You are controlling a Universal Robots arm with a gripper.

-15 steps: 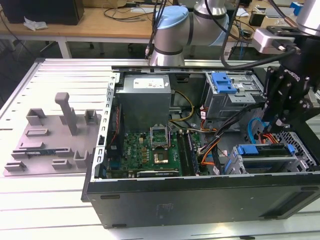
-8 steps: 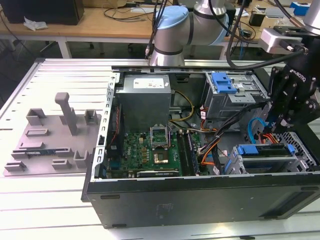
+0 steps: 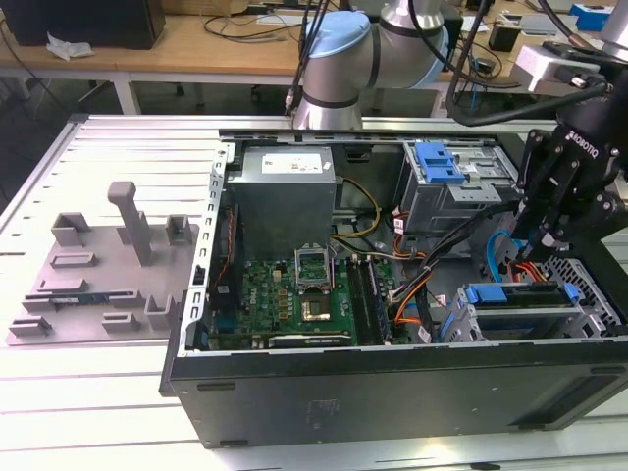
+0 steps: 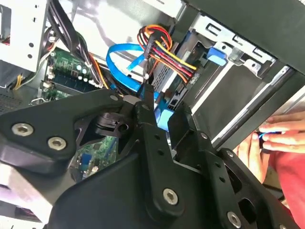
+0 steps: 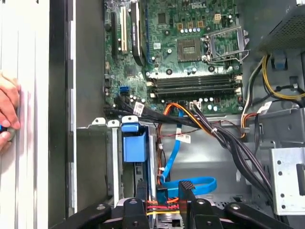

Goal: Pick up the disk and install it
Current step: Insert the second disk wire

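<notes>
Claw [image 5: 162, 202] hangs inside your open computer case [image 3: 392, 378], its fingers [image 5: 187, 190] a little apart at the blue cable and coloured wires beside the drive cage, touching or not you cannot tell. The disk sits in the drive cage [image 3: 520, 319] by the blue cable [image 5: 190, 183]. A hand [image 5: 7, 112] rests outside the case.

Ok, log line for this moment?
tool: inside case, over drive bay | disk: seated in bay | grip: cannot tell | hand: beside case

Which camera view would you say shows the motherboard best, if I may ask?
The first wrist view: the motherboard lies face-on, its socket and memory slots plain. The exterior view shows it slanted; the second wrist view catches small patches.
</notes>
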